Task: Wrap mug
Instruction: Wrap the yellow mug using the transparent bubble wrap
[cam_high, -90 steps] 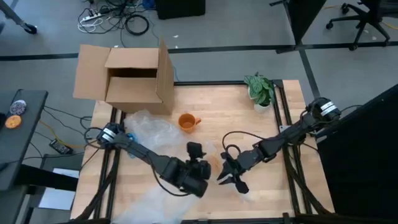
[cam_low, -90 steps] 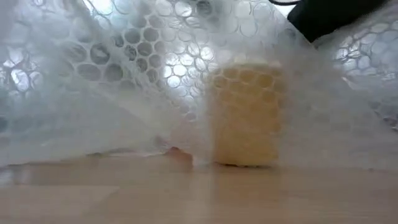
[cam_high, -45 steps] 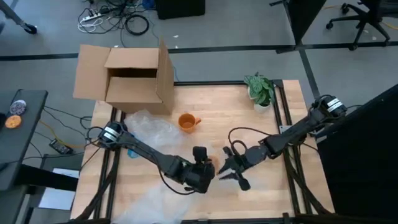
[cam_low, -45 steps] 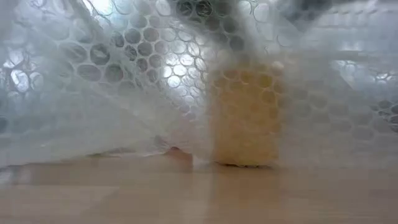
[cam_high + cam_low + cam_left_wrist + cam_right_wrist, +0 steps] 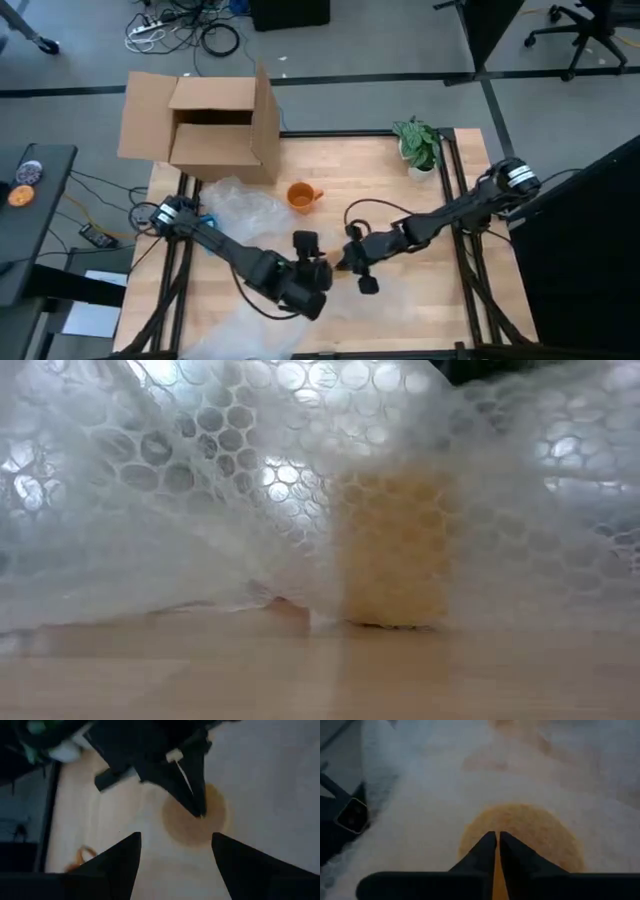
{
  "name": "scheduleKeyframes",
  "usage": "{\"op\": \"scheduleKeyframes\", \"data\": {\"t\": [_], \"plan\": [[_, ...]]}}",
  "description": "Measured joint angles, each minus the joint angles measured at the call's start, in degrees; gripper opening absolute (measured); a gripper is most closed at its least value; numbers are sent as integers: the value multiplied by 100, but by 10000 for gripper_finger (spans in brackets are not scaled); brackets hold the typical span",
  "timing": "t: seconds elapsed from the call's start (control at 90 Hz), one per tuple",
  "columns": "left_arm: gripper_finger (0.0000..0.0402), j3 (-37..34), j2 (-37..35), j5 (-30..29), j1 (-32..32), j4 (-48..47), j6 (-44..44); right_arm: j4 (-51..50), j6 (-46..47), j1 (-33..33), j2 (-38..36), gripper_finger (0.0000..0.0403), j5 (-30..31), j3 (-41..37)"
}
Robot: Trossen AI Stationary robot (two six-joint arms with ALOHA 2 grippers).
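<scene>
Right end effector (image 5: 495, 842), fingers pinched together, has moved inward over the bubble wrap (image 5: 150, 490) covering what appears a yellow mug (image 5: 392, 550); left end effector (image 5: 175, 855) spread apart.

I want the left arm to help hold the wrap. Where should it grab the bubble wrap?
Probably the loose bubble wrap spread flat left of the covered mug, pinching its free edge from above. The right gripper is shut over the mug; the left gripper is open nearby.

mug (image 5: 392, 550): blurred behind bubble wrap (image 5: 150, 480) | handle: hidden
</scene>
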Motion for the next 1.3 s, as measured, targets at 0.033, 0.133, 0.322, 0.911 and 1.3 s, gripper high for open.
{"op": "scheduleKeyframes", "data": {"t": [0.033, 0.133, 0.322, 0.911, 1.3], "plan": [[229, -38, -12, 4, -69, -112, -226, -280, -25, 0, 94, 2, 4, 196], [229, -455, -28, 8, -224, -199, -712, -1162, -94, 0, 361, 1, 81, 780], [229, -1539, -5, -254, -274, -146, -1425, -2749, -48, -86, 955, 0, 92, 1781], [229, -4060, -4, 696, 597, 5487, 150, -4469, -19, -411, 1890, 0, -598, 2786], [229, -4054, -10, 697, 599, 5092, 133, -4908, 284, -409, 862, 0, -640, 2786]]}}
